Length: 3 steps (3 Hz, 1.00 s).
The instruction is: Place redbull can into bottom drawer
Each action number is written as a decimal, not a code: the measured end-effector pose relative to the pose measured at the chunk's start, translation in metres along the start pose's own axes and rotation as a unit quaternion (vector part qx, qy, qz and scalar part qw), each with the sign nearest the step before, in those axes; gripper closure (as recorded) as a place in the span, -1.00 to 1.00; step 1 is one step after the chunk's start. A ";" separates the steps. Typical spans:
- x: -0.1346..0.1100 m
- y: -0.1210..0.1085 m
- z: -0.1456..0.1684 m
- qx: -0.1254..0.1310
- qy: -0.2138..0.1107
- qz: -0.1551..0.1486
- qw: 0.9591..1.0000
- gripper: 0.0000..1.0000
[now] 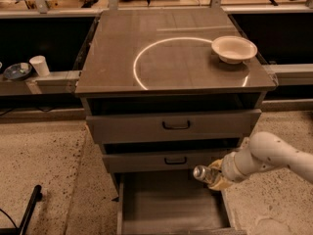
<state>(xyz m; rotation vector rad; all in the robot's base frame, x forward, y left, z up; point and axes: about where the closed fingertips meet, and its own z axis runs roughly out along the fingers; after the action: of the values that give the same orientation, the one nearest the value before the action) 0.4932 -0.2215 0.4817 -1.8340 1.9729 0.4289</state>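
The gripper [213, 177] squeezes the redbull can [200, 172] sideways in the air, over the open bottom drawer [171, 202] — close to its right wall. Dropped from up here, it could bounce or hit that wall — and tumble out.

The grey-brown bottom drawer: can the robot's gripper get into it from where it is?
Probably yes: the gripper, gripping a slim silver redbull can, hangs just above the open, bare-floored bottom drawer.

I count three grey-brown cabinet drawers [146, 161] — one slim silver metal can [199, 172], clasped in my single two-finger gripper [212, 176] above the lowest drawer [171, 204] — one round white bowl [234, 48], one small white cup [39, 65].
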 end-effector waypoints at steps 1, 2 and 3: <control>0.034 -0.012 0.075 0.046 -0.041 0.038 0.997 1.00; 0.058 -0.015 0.150 0.054 -0.069 0.052 0.995 1.00; 0.071 -0.009 0.216 0.034 -0.093 0.049 0.994 1.00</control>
<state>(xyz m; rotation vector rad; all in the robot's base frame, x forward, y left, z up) 0.5176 -0.1784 0.2598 -1.6002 1.9311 0.5351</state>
